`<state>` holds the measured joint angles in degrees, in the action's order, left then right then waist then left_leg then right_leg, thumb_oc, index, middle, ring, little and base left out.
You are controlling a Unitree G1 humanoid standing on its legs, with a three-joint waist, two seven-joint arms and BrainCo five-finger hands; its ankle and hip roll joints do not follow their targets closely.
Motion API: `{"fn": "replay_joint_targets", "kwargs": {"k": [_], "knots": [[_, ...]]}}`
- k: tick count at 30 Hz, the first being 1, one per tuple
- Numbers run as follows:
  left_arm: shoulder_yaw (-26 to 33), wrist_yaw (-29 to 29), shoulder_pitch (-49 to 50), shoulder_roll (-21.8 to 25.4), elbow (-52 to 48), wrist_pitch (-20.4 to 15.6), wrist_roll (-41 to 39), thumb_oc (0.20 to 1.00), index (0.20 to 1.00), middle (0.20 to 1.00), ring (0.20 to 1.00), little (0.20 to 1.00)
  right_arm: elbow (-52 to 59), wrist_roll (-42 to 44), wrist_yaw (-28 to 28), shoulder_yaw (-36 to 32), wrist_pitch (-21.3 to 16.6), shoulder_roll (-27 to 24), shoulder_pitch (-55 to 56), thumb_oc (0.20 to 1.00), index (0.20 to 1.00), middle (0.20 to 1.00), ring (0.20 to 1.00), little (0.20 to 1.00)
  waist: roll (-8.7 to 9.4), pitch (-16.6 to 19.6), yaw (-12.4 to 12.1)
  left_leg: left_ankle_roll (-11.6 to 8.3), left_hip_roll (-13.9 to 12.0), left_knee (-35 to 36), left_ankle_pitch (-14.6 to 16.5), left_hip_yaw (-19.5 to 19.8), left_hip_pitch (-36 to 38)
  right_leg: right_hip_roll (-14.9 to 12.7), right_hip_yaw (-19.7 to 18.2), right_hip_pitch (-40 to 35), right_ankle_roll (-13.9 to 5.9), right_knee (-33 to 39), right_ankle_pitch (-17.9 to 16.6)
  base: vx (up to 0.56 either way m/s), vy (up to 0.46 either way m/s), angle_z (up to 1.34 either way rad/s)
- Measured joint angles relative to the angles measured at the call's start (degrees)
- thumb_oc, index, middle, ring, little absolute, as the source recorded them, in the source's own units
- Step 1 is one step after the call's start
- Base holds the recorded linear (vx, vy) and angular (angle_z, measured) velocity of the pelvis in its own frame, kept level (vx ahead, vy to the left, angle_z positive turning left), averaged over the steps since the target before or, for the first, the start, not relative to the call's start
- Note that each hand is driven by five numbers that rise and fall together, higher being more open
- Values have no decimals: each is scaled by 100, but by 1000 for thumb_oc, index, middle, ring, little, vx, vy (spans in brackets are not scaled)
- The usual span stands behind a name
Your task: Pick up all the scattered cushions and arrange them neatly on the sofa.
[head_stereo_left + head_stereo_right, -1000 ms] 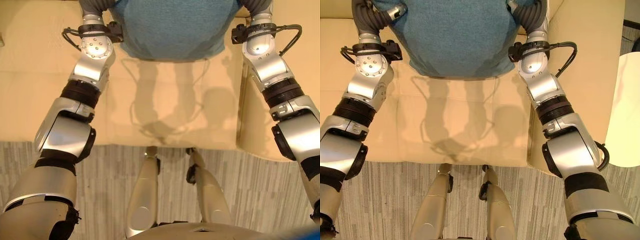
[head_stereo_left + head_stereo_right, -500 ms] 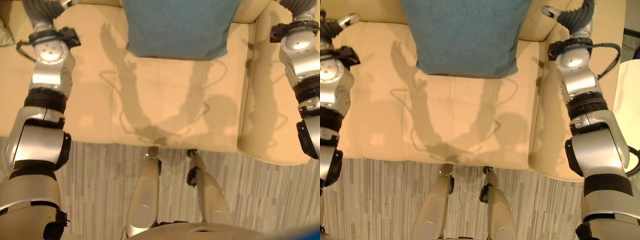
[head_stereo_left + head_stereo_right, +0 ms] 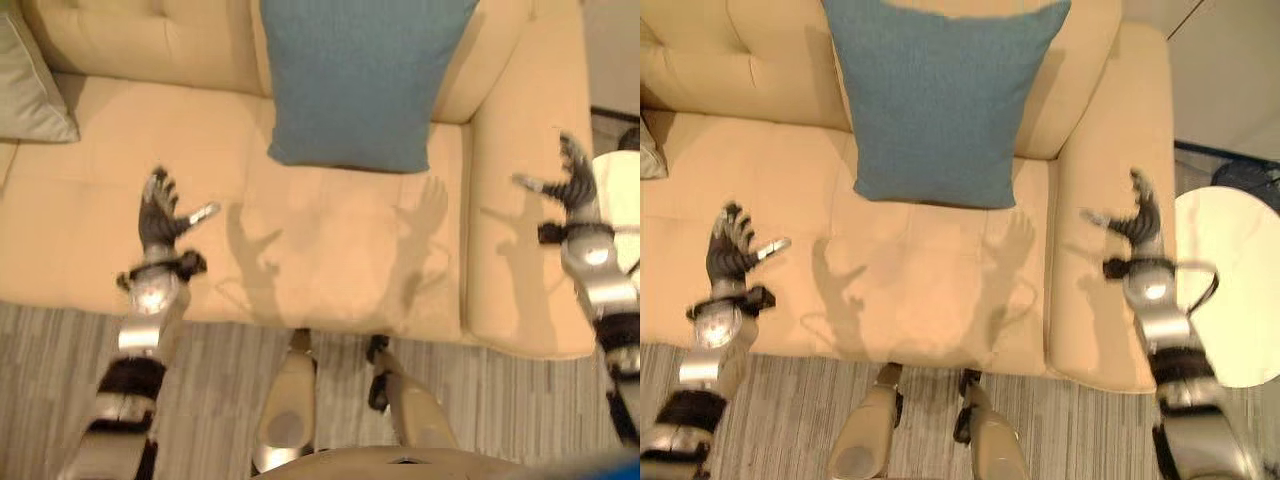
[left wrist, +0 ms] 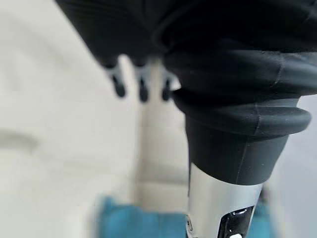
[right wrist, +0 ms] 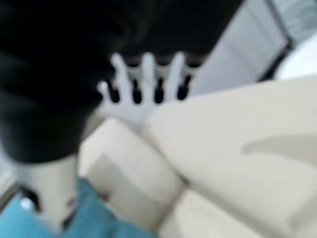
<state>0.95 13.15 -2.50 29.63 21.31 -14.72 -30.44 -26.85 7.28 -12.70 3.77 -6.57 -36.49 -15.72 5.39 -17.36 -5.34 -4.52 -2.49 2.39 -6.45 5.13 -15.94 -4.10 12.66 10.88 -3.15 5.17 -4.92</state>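
A square teal woven cushion (image 3: 360,80) stood propped against the tufted back of the smooth cream sofa (image 3: 90,230). A grey cushion (image 3: 30,90) stood at its far left. The left hand (image 3: 160,215) and right hand (image 3: 572,185) hovered splayed wide, empty, over seat and armrest.

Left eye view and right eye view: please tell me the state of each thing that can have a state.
Blue cushion: upright, leaning on the sofa backrest, not held.
Grey cushion: upright on the seat at its left end.
Left hand: open, empty.
Right hand: open, empty, over the armrest.
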Motion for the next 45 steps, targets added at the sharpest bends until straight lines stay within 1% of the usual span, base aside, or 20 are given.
{"fn": "replay_joint_targets", "kwargs": {"k": [5, 11, 15, 17, 19, 20, 22, 23, 25, 26, 29, 30, 31, 33, 35, 36, 37, 39, 42, 45], "knots": [[-54, -629, 1204, -380, 692, 325, 564, 1000, 1000, 1000, 1000, 1000, -789, -666, 445, 7, -13, 511, 1132, 1000, 1000, 1000, 1000, 1000, -49, 538, 159, 60, -18, 208, -8, 11, 497, 11, 55, -419, -29, 5, 121, -6, -39, 3], [-253, -1073, 1273, -1087, 2499, 593, 1021, 1000, 1000, 1000, 1000, 1000, -1952, -1262, 751, 613, 3, 955, 1418, 1000, 1000, 1000, 1000, 1000, -305, 1022, 186, 50, -49, 251, 89, 0, 973, 39, 49, -878, -30, 34, 268, -32, -100, 0], [-382, -1076, 1084, -1389, 3687, 694, 1432, 1000, 1000, 1000, 1000, 1000, -2928, -1331, 726, 577, 8, 1236, 1343, 1000, 1000, 1000, 1000, 1000, -384, 1150, 166, -18, -121, 67, 70, 216, 882, 164, 199, -984, 32, 32, 310, -172, -73, 25], [-368, -1065, 971, -1459, 4124, 680, 1436, 1000, 1000, 1000, 1000, 1000, -3289, -1308, 700, 575, -5, 1358, 1301, 1000, 1000, 1000, 1000, 1000, -408, 1142, 148, -102, -157, -94, 41, 335, 737, 237, 263, -943, 79, 29, 339, -213, -19, 21], [-369, -1054, 910, -1542, 4349, 697, 1508, 1000, 1000, 1000, 1000, 1000, -3584, -1299, 680, 587, 53, 1379, 1149, 1000, 1000, 1000, 1000, 1000, -474, 1093, 114, -325, -210, -175, 103, 324, 657, 294, 314, -913, 313, 19, 267, -251, 30, 7], [-369, -1050, 868, -1552, 4504, 691, 1612, 1000, 1000, 1000, 1000, 1000, -3699, -1292, 655, 601, 55, 1393, 1126, 1000, 1000, 1000, 1000, 1000, -423, 1073, 130, -654, -204, -216, 252, 263, 629, 217, 382, -852, 524, 42, 164, -151, 71, 0], [-312, -1044, 674, -1545, 4697, 727, 1668, 1000, 1000, 1000, 1000, 1000, -3864, -1273, 618, 604, 69, 1485, 1059, 1000, 1000, 1000, 1000, 1000, -83, 970, 149, -379, 89, -1745, 685, -9, 252, -221, 388, -757, 614, 38, 20, -118, 114, -3], [-299, -1018, 672, -1561, 4749, 729, 1665, 1000, 1000, 1000, 1000, 1000, -3925, -1252, 616, 602, 75, 1512, 1069, 1000, 1000, 1000, 1000, 1000, 9, 974, 201, -369, 176, -2386, 927, -27, 271, -356, 324, -786, 583, 11, -5, -67, 90, -3], [-294, -1035, 703, -1576, 4860, 738, 1705, 1000, 1000, 1000, 1000, 1000, -3968, -1237, 614, 600, 130, 1498, 1162, 1000, 1000, 1000, 1000, 1000, -132, 1047, 427, -443, 81, -2869, 1202, 75, 628, -396, 390, -873, 487, 6, -39, -222, 191, 21], [-370, -1041, 592, -1636, 4780, 756, 1825, 1000, 1000, 1000, 1000, 1000, -4000, -1199, 628, 568, 199, 1463, 1340, 1000, 1000, 1000, 1000, 1000, -400, 1139, 608, -423, -1, -2511, 1565, 109, 995, -416, 422, -695, 331, -154, -135, -271, 221, 24], [-518, -1054, 348, -1727, 4714, 753, 1873, 1000, 1000, 1000, 1000, 1000, -4063, -1198, 683, 563, 291, 1494, 1314, 1000, 1000, 1000, 1000, 1000, -634, 1190, 702, -107, -13, -1378, 1686, -15, 1410, -490, 388, -468, 120, -430, -144, -211, 154, 18], [-558, -1059, 258, -1726, 4677, 706, 1875, 1000, 1000, 1000, 1000, 1000, -4075, -1199, 704, 570, 312, 1550, 1314, 1000, 1000, 1000, 1000, 1000, -551, 1190, 791, 120, 98, -979, 1675, 9, 1561, -653, 388, -376, -38, -541, -122, -411, 255, 19], [-593, -1047, 174, -1657, 4652, 676, 1875, 1000, 1000, 1000, 1000, 1000, -4191, -1208, 708, 571, 308, 1708, 1329, 1000, 1000, 1000, 1000, 1000, -231, 1221, 780, 332, 452, -884, 1515, -48, 1570, -954, 249, -204, -142, -663, -256, -412, 256, 4], [-778, -1030, 158, -1602, 4628, 690, 1876, 1000, 1000, 1000, 1000, 1000, -4305, -1220, 704, 568, 357, 1777, 1173, 1000, 1000, 1000, 1000, 1000, 14, 1209, 732, 480, 706, -1033, 1479, -166, 1414, -1220, 84, 49, -297, -800, -471, -324, 125, -21], [-812, -1021, 176, -1543, 4655, 704, 1884, 1000, 1000, 1000, 1000, 1000, -4306, -1315, 692, 575, 388, 1817, 1090, 1000, 1000, 1000, 1000, 1000, 141, 1113, 712, 714, 903, -1187, 1424, -412, 1255, -1430, 48, 192, -485, -721, -915, -350, 77, -32], [-808, -1019, 180, -1526, 4674, 704, 1904, 1000, 1000, 1000, 1000, 1000, -4354, -1355, 691, 596, 402, 1822, 1031, 1000, 1000, 1000, 1000, 1000, 34, 1042, 637, 757, 903, -1281, 1424, -485, 1127, -1419, 16, 296, -493, -662, -1317, -328, 65, -41], [-784, -1010, 152, -1558, 4720, 715, 2005, 1000, 1000, 1000, 1000, 1000, -4375, -1372, 694, 597, 429, 1777, 923, 1000, 1000, 1000, 1000, 1000, -144, 926, 604, 966, 781, -1282, 1326, -586, 1010, -1297, 1, 421, -754, -904, -1068, -331, 66, -37], [-754, -1008, 169, -1555, 4728, 716, 2046, 1000, 1000, 1000, 1000, 1000, -4386, -1371, 699, 602, 499, 1776, 894, 1000, 1000, 1000, 1000, 1000, -375, 810, 439, 1009, 630, -1136, 1156, -706, 1017, -1075, -86, 744, -533, -2310, -137, -208, 31, -38], [-554, -1002, 384, -1491, 4730, 791, 2043, 1000, 1000, 1000, 1000, 1000, -4379, -1370, 702, 592, 498, 1779, 857, 1000, 1000, 1000, 1000, 1000, -409, 794, 372, 1018, 617, -779, 826, -798, 1096, -818, -78, 401, -535, -3102, 921, -201, -54, -25], [-470, -999, 461, -1395, 4741, 803, 2041, 1000, 1000, 1000, 1000, 1000, -4378, -1370, 700, 607, 495, 1830, 862, 1000, 1000, 1000, 1000, 1000, -347, 837, 232, 916, 503, -638, 654, -821, 1071, -472, -71, -53, -476, -3032, 1420, -163, -143, -17]]}}
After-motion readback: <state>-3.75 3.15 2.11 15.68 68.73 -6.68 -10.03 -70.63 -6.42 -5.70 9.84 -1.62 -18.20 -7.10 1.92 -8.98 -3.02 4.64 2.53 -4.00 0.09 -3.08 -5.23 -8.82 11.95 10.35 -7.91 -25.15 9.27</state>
